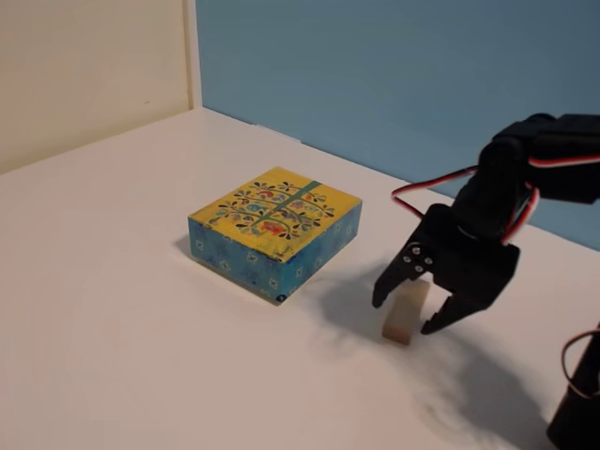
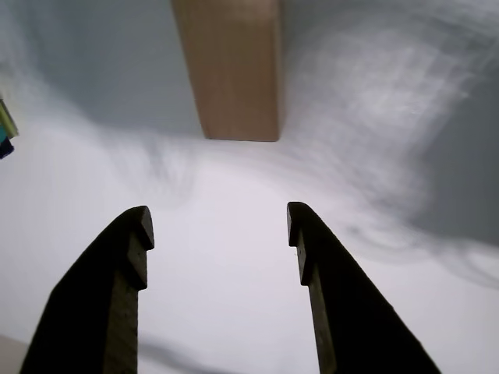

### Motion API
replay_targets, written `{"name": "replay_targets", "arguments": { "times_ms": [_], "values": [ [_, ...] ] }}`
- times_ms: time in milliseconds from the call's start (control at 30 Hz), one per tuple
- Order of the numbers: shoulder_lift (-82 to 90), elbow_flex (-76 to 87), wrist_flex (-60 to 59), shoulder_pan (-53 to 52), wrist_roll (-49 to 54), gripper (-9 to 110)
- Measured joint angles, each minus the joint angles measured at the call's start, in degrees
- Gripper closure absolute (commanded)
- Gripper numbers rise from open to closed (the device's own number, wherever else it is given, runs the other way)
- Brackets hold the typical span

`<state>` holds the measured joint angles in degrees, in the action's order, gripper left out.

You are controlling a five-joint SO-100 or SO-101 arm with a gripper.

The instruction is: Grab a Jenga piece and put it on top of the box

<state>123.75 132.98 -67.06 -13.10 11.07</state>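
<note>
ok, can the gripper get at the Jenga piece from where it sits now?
Probably yes. The gripper is open and right at the Jenga piece; in the wrist view the block lies just ahead of the fingertips with only bare table between. The box sits well aside.

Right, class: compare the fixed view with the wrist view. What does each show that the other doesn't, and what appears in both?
Only the fixed view shows the whole box, its yellow patterned top and blue sides, the blue wall, and the arm's red wires. Only the wrist view shows the open gap between the fingertips from behind, with the block ahead of them. Both show the open pincer, the block and the white table.
</note>
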Motion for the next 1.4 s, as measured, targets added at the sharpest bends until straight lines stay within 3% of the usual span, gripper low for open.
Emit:
{"name": "replay_targets", "arguments": {
  "times_ms": [1400],
  "values": [
    [-10.7,0.3,5.0,-6.6,0.2,82]
  ]
}}
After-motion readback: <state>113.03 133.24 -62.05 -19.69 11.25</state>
